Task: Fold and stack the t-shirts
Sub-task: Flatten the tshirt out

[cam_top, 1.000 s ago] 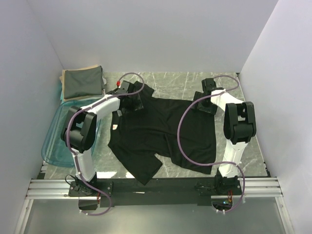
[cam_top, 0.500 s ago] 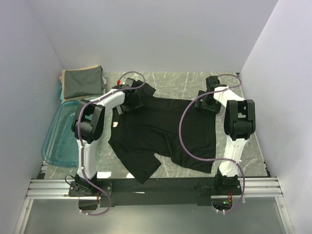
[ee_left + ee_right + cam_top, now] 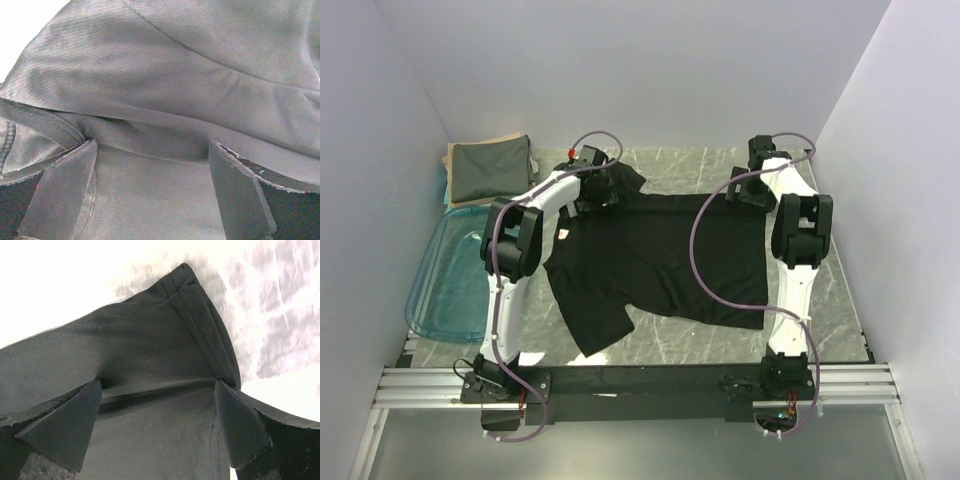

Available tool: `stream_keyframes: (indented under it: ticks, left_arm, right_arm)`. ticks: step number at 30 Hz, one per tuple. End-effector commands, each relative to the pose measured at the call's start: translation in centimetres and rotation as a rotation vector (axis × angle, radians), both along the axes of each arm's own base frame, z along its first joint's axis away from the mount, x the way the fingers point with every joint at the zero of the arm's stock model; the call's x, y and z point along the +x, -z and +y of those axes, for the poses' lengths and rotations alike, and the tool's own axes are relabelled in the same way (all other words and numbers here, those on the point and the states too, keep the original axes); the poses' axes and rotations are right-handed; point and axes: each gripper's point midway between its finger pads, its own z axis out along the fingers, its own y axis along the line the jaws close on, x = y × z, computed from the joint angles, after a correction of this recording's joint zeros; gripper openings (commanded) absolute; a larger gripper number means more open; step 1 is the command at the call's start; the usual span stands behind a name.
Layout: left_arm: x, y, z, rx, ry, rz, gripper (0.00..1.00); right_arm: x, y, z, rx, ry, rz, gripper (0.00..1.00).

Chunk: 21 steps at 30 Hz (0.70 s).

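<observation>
A plain black t-shirt (image 3: 660, 260) lies spread on the marble table, its hem edge at the right side and one sleeve pointing to the near left. My left gripper (image 3: 605, 190) sits at the shirt's far left corner. In the left wrist view its jaws (image 3: 152, 145) stand wide apart, with black cloth (image 3: 165, 100) lying between them. My right gripper (image 3: 752, 190) sits at the far right corner. Its jaws (image 3: 157, 382) also stand wide apart over the hemmed corner (image 3: 200, 315). A folded dark grey-green shirt (image 3: 490, 168) lies on a folded beige shirt (image 3: 470, 203) at the far left.
A clear blue plastic tub (image 3: 445, 285) stands at the left edge of the table, partly under the folded stack. White walls close in the back and both sides. Purple cables loop over both arms. The metal rail (image 3: 640, 385) runs along the near edge.
Both arms have reached farther toward the back wall. The black shirt has moved back with them and been pulled out flatter. Its far edge is now straight.
</observation>
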Motion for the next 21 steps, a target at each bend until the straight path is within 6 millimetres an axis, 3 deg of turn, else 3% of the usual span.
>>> stream_keyframes:
  ticks: [1, 4, 6, 7, 8, 10, 11, 12, 13, 14, 15, 16, 17, 18, 19, 20, 21]
  left_arm:
    - [0.7, 0.4, -0.9, -0.024, 0.075, -0.005, 0.99]
    - [1.8, -1.8, -1.4, -0.037, 0.099, -0.054, 0.99]
    - [2.1, -3.4, -1.7, -0.037, 0.104, -0.077, 0.99]
    - [2.3, -5.2, -2.0, -0.043, 0.111, -0.112, 1.00]
    - [2.1, -6.1, -2.3, -0.045, 0.118, -0.124, 0.99]
    - [0.7, -8.7, -3.4, -0.057, 0.143, -0.162, 1.00]
    - [0.1, -9.4, -3.7, -0.061, 0.149, -0.174, 1.00]
    - [-0.9, -10.2, -4.7, -0.061, 0.162, -0.190, 0.99]
    - [-2.6, -11.1, -4.6, -0.067, 0.159, -0.197, 0.99]
    - [-3.7, -11.5, -4.7, -0.071, 0.153, -0.196, 0.99]
    - [-5.0, -11.7, -5.4, -0.089, 0.144, -0.197, 0.99]
    - [-7.4, -11.4, -4.8, -0.093, 0.138, -0.179, 0.99]
    - [-8.7, -11.3, -4.7, -0.105, 0.131, -0.172, 0.99]
    - [-10.4, -11.0, -5.1, -0.117, 0.138, -0.164, 0.99]
    - [-13.1, -10.2, -4.1, -0.128, 0.106, -0.142, 0.99]
    - [-14.6, -9.7, -3.9, -0.135, 0.095, -0.127, 0.99]
    - [-16.5, -9.4, -4.5, -0.153, 0.092, -0.116, 0.99]
  right_arm:
    - [0.4, 0.8, -0.9, -0.014, -0.028, 0.037, 1.00]
    - [1.8, -1.4, -1.2, -0.032, -0.031, -0.007, 1.00]
    - [2.7, -4.3, -1.4, -0.045, -0.028, -0.066, 1.00]
    - [2.8, -5.5, -1.4, -0.045, -0.024, -0.091, 1.00]
    - [2.9, -8.3, -1.4, -0.049, -0.018, -0.149, 1.00]
    - [2.4, -10.4, -1.3, -0.042, 0.001, -0.203, 1.00]
    - [1.9, -14.1, -1.1, -0.037, 0.013, -0.284, 1.00]
    - [0.4, -13.8, -0.9, -0.029, 0.023, -0.273, 1.00]
    - [0.4, -15.1, -0.7, -0.013, 0.044, -0.337, 1.00]
    - [-0.9, -19.2, -0.3, -0.001, 0.052, -0.436, 1.00]
    - [-3.1, -17.1, 0.1, 0.028, 0.079, -0.400, 1.00]
    - [-3.6, -18.1, 0.5, 0.052, 0.091, -0.460, 1.00]
    - [-5.5, -21.3, 0.8, 0.077, 0.103, -0.558, 1.00]
    - [-7.9, -17.9, 1.1, 0.097, 0.121, -0.506, 1.00]
    - [-8.6, -18.2, 1.3, 0.134, 0.163, -0.560, 1.00]
    - [-10.2, -20.0, 1.5, 0.154, 0.182, -0.630, 1.00]
    - [-11.9, -17.4, 1.6, 0.178, 0.225, -0.609, 1.00]
